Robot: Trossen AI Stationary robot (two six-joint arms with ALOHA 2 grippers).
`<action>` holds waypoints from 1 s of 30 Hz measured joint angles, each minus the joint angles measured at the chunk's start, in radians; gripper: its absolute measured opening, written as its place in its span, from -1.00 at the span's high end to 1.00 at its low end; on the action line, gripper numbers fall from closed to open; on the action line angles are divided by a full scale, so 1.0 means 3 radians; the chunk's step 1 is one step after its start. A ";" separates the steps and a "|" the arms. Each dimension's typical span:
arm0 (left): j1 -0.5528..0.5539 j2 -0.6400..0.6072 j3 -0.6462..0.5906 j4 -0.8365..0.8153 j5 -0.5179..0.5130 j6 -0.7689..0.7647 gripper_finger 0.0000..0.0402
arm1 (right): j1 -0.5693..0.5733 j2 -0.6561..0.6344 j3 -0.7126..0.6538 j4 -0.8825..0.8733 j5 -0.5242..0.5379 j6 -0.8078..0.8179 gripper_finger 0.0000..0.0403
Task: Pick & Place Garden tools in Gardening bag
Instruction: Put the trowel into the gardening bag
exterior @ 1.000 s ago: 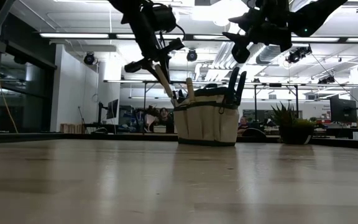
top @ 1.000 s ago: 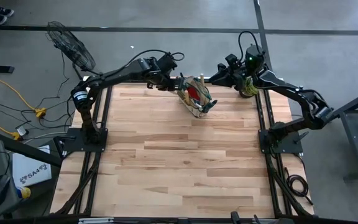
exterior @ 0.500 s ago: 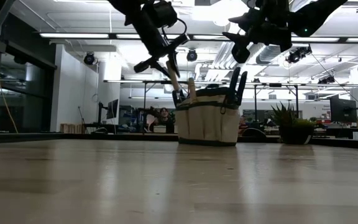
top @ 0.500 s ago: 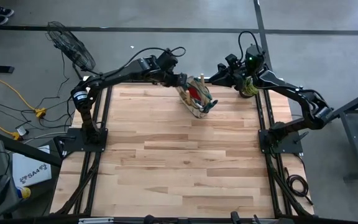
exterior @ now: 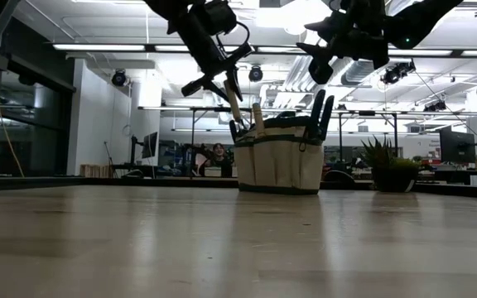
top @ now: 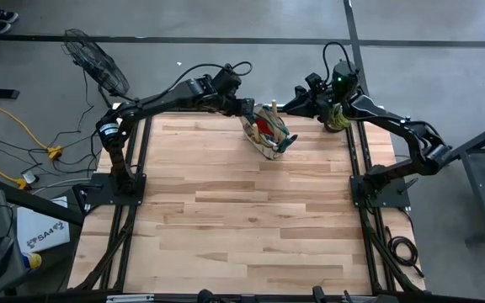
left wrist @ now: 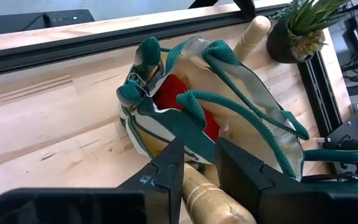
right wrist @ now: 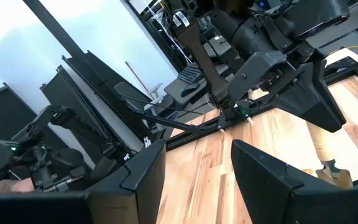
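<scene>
The beige gardening bag (top: 266,131) with green trim stands at the table's far middle; it also shows in the low view (exterior: 278,164) and the left wrist view (left wrist: 229,112). A red cloth (left wrist: 179,93), green pruner handles (exterior: 320,112) and a wooden handle (left wrist: 252,32) stick out of it. My left gripper (top: 244,107) is just above the bag's left end, shut on a wooden-handled tool (exterior: 233,103). My right gripper (exterior: 338,45) hangs open and empty, high beside the bag's right end. My left gripper pinches the tool's wooden handle (left wrist: 199,186) between its two fingers (left wrist: 166,171). The fingers come from above and from the table's left, slanting down. The handle slants down from the fingers (exterior: 215,81), and the tool's lower end is inside the bag's left end.
A small potted green plant (exterior: 387,170) stands right of the bag at the far right corner (top: 337,118). The table's black frame rail (left wrist: 104,37) runs just behind the bag. The wooden tabletop (top: 242,219) stretches toward the near edge.
My left gripper has moved toward the table's right, over the bag's left end, still shut on the wooden-handled tool. The tool has come closer to upright and its lower end is still in the bag.
</scene>
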 joint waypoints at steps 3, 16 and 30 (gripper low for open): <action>0.0000 0.0000 0.0000 0.0019 -0.0026 0.0000 0.58 | 0.0000 0.0000 0.0000 0.0000 0.0000 -0.0002 0.13; 0.0000 0.0000 0.0001 0.0025 -0.0065 0.0000 0.58 | 0.0000 0.0000 0.0000 0.0000 -0.0001 -0.0004 0.13; -0.0001 -0.0001 0.0003 0.0073 -0.0086 0.0116 0.57 | 0.0000 0.0000 -0.0001 0.0000 -0.0001 -0.0004 0.13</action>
